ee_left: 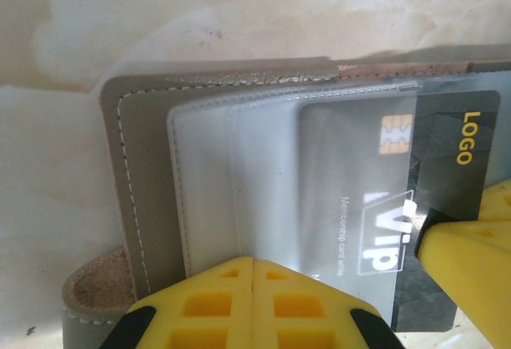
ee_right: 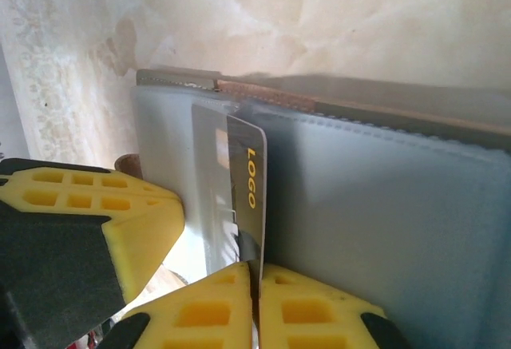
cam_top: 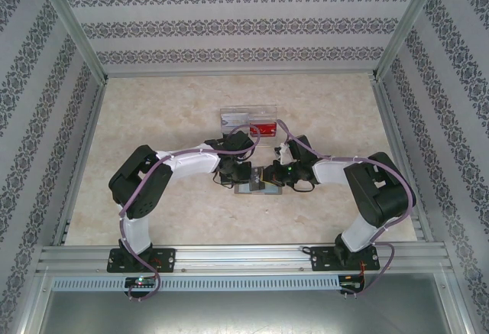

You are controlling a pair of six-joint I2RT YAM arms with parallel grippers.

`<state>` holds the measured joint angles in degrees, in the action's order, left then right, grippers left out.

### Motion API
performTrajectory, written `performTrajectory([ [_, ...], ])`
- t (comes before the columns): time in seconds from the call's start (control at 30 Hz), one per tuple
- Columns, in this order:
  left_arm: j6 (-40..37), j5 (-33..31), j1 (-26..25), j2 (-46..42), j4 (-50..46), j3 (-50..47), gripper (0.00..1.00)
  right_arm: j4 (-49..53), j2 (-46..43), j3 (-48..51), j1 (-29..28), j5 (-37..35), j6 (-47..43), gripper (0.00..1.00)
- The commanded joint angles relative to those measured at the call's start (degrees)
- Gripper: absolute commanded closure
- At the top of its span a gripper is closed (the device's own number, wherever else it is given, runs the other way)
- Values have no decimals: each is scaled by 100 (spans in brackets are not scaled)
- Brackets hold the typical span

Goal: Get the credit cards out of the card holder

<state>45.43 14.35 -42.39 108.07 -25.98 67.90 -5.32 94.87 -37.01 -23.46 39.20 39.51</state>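
Right claw (ee_right: 256, 297) was clamped on a black VIP credit card (ee_right: 249, 181), partly out of the grey card holder (cam_top: 257, 189), which lay open at frame centre on the counter (cam_top: 153, 112). Left claw (ee_left: 252, 297) was closed together at the holder's edge. A clear box (cam_top: 247, 118) stood just above.

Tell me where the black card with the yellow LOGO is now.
In the left wrist view the black card sticks partly out of a clear pocket of the card holder, on the right, its edge pinched by the right gripper.
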Motion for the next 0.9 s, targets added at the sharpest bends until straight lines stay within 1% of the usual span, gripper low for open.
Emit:
performTrajectory([
  [0.0,-60,-181,-33,179,-302,13,100,48,17,50,44,-80,-87,93],
  [0.07,-69,-196,-37,172,-320,7,100,70,-29,130,136,-64,-142,95],
  [0.13,-69,-196,-29,181,-327,4,100,110,-93,213,239,-31,-213,99],
  [0.5,-103,-209,-24,157,-364,27,100,318,-858,638,712,17,-313,100],
  [0.8,-130,-303,-20,-36,-538,181,100,644,-1929,875,952,-138,-302,100],
  [0.87,-147,-359,3,-148,-672,309,93,862,-2174,766,954,-193,-373,100],
])
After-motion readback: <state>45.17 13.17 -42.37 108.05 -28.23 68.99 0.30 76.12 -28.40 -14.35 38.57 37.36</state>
